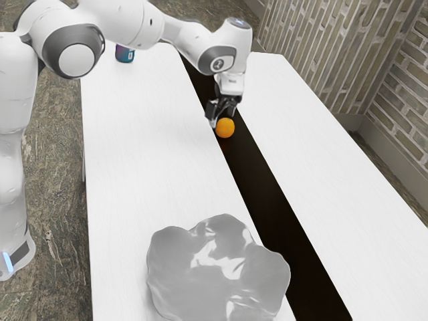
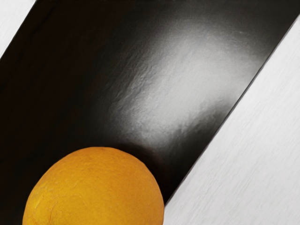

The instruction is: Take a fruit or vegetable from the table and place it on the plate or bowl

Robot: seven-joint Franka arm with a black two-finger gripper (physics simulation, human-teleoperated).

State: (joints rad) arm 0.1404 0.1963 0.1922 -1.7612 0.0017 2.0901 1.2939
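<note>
We're at the round orange fruit, can't tell if our fingers grip it; the grey wavy plate waits empty.

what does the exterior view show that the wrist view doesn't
Exterior view extras: the arm, its gripper at the orange, a crumpled grey dish at the table's near end, a can at the far end. Wrist view extras: the orange's skin close up, glare on the black strip. Shared: orange, black strip, white table.
</note>
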